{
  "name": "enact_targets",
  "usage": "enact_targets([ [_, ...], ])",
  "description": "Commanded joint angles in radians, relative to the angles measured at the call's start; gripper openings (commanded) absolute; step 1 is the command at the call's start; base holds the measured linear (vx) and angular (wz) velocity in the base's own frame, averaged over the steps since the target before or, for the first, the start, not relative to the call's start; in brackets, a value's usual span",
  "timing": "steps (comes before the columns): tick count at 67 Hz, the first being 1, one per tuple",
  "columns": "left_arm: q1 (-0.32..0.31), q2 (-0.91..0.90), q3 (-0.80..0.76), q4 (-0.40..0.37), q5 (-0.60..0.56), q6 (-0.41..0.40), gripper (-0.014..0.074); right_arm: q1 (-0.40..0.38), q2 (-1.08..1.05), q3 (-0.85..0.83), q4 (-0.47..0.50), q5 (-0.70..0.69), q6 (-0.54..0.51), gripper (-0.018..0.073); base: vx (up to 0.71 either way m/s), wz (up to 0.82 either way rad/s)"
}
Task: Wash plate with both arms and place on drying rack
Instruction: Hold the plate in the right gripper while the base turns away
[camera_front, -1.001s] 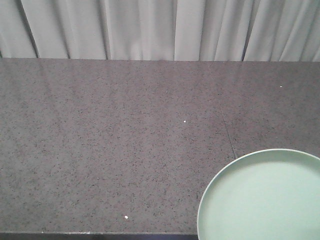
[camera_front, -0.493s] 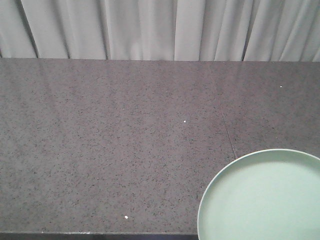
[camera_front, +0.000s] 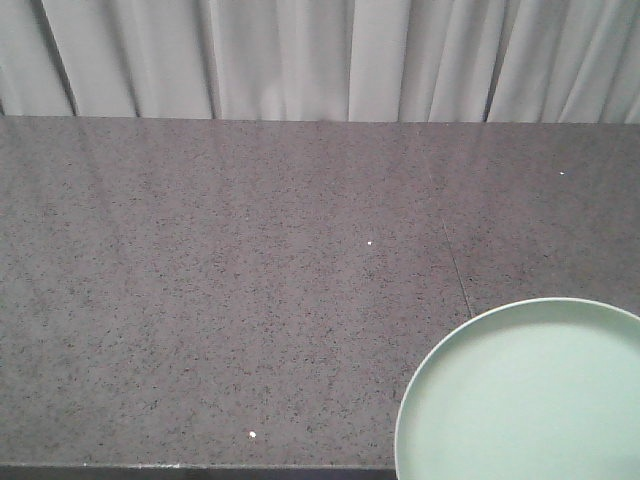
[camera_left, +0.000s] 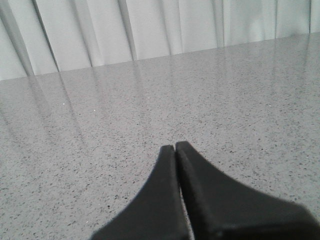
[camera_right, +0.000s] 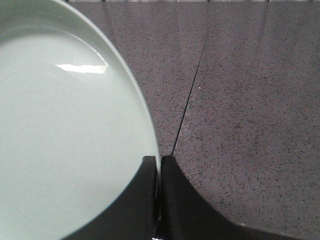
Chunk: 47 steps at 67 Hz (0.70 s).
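- Round glossy mint plate (camera_front: 520, 400), low raised rim, at the near right of the speckled grey counter (camera_front: 220, 300).
- Right claw (camera_right: 158, 165) clenched on the plate's rim.
- Left claw (camera_left: 175, 147) clenched on nothing, over the counter.

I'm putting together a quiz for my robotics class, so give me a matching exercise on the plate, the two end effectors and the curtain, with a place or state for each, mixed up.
Things:
1. plate
2. left end effector
3. right end effector
4. curtain

Places or states:
A. hangs behind the countertop
B. shut on the plate's rim
C. pale green, lower right of the front view
D. shut, holding nothing

Pairs: 1-C, 2-D, 3-B, 4-A
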Motion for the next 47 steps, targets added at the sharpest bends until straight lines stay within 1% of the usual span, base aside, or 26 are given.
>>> enact_targets([
  [1, -0.002, -0.014, -0.021, -0.002, -0.073, -0.008, -0.0007, -0.005, 0.011, -0.024, 0.012, -0.071, 0.004, -0.0001, 0.00, 0.00],
  [30, -0.002, -0.014, -0.021, -0.002, -0.073, -0.008, -0.0007, -0.005, 0.011, -0.024, 0.012, -0.071, 0.004, -0.0001, 0.00, 0.01],
  [47, -0.002, -0.014, -0.021, -0.002, -0.073, -0.008, -0.0007, -0.005, 0.011, -0.024, 0.012, -0.071, 0.004, -0.0001, -0.03, 0.13],
])
